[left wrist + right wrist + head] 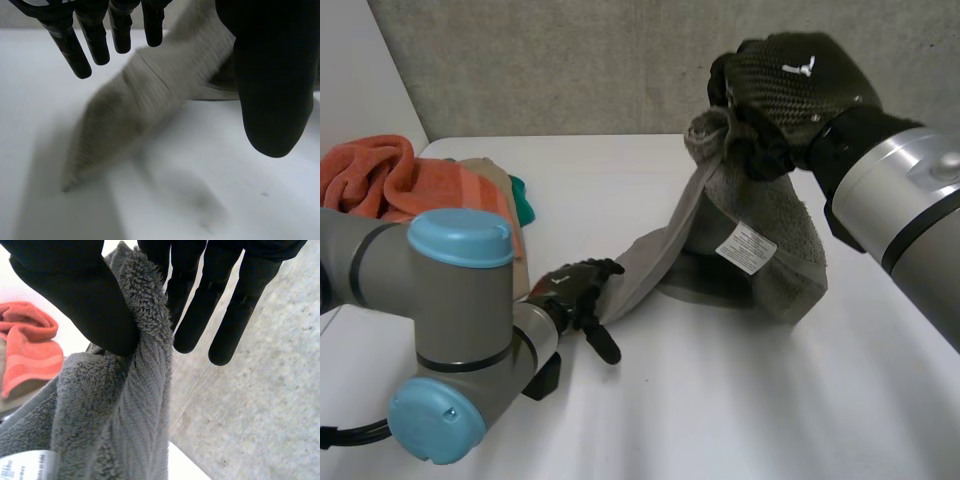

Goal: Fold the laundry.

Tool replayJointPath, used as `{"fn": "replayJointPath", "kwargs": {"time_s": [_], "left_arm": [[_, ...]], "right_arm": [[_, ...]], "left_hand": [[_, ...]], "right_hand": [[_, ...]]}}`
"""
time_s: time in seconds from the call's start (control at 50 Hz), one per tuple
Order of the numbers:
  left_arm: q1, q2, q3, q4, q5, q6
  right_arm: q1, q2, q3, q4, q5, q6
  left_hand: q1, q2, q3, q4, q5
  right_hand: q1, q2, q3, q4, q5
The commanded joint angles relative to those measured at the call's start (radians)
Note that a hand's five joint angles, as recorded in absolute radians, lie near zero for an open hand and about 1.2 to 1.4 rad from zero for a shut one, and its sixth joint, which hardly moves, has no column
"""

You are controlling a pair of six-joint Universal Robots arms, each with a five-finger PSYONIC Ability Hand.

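Note:
A grey towel (760,270) with a white label (745,247) hangs above the table, its lower part resting on the white surface. My right hand (790,85) holds its bunched top edge up high. In the right wrist view the thumb (75,295) pinches the towel (125,405) against a finger (190,305). A long strip of the towel runs down to the left and ends in a corner on the table. My left hand (582,290) is at that corner, open. In the left wrist view the towel strip (140,110) lies under the straight fingers (85,45), with the thumb (272,90) beside it.
An orange towel (390,180) is piled at the table's back left, also seen as the orange towel (25,350) in the right wrist view. A beige cloth and a teal cloth (523,200) lie beside it. A grey wall stands behind the table.

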Motion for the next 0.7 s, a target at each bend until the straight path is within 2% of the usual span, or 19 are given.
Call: {"fn": "replayJointPath", "kwargs": {"time_s": [0.02, 0.2, 0.26, 0.28, 0.3, 0.32, 0.36, 0.4, 0.48, 0.52, 0.6, 0.64, 0.7], "left_arm": [[-0.037, -0.049, 0.039, -0.015, 0.028, -0.059], [-0.086, -0.141, 0.136, 0.042, -0.173, -0.031], [-0.083, -0.160, 0.162, 0.048, -0.232, -0.014], [-0.073, -0.163, 0.168, 0.053, -0.274, -0.005], [-0.062, -0.158, 0.171, 0.053, -0.296, -0.002], [-0.054, -0.151, 0.173, 0.052, -0.319, 0.002], [-0.022, -0.111, 0.164, 0.044, -0.368, 0.019], [0.002, -0.065, 0.138, 0.041, -0.379, 0.033], [0.081, 0.111, 0.052, 0.055, -0.299, 0.076], [0.134, 0.234, 0.007, 0.076, -0.189, 0.123], [0.188, 0.377, -0.031, 0.090, -0.007, 0.249], [0.202, 0.400, -0.034, 0.082, 0.026, 0.300], [0.223, 0.400, -0.019, 0.052, 0.005, 0.381]], "right_arm": [[0.020, -0.010, -0.012, -0.014, 0.006, 0.023], [0.045, -0.064, -0.011, -0.013, 0.027, 0.084], [0.036, -0.079, -0.009, -0.011, 0.027, 0.096], [0.020, -0.085, -0.007, -0.008, 0.026, 0.099], [0.011, -0.087, -0.007, -0.007, 0.024, 0.098], [-0.006, -0.087, -0.007, -0.004, 0.021, 0.098], [-0.070, -0.085, -0.011, 0.012, 0.009, 0.090], [-0.121, -0.081, -0.014, 0.029, -0.011, 0.075], [-0.254, -0.058, -0.030, 0.091, -0.114, -0.012], [-0.321, -0.030, -0.049, 0.154, -0.189, -0.093], [-0.414, 0.040, -0.081, 0.291, -0.272, -0.233], [-0.429, 0.073, -0.095, 0.346, -0.278, -0.293], [-0.435, 0.142, -0.115, 0.414, -0.252, -0.410]], "left_hand": [[-0.011, -0.033, -0.039, -0.030, -0.052], [-0.011, -0.033, -0.039, -0.030, -0.052], [0.396, 0.374, 0.369, 0.377, 0.355], [0.784, 0.762, 0.757, 0.765, 0.743], [1.064, 1.042, 1.037, 1.045, 1.023], [1.209, 1.187, 1.182, 1.190, 1.168], [1.211, 1.188, 1.183, 1.191, 1.170], [1.211, 1.188, 1.183, 1.191, 1.170], [1.211, 1.188, 1.183, 1.191, 1.170], [1.211, 1.188, 1.183, 1.191, 1.170], [1.211, 1.188, 1.183, 1.191, 1.170], [1.211, 1.188, 1.183, 1.191, 1.170], [1.211, 1.188, 1.183, 1.191, 1.170]], "right_hand": [[0.306, 0.225, 0.208, 0.199, 0.261], [0.306, 0.225, 0.208, 0.199, 0.261], [0.306, 0.225, 0.208, 0.199, 0.261], [0.306, 0.225, 0.208, 0.199, 0.261], [0.306, 0.225, 0.208, 0.199, 0.261], [0.306, 0.225, 0.208, 0.199, 0.261], [0.306, 0.225, 0.208, 0.199, 0.261], [0.306, 0.225, 0.208, 0.199, 0.261], [0.306, 0.225, 0.208, 0.199, 0.261], [0.306, 0.225, 0.208, 0.199, 0.261], [0.306, 0.225, 0.208, 0.199, 0.261], [0.306, 0.225, 0.208, 0.199, 0.261], [0.306, 0.225, 0.208, 0.199, 0.261]]}}
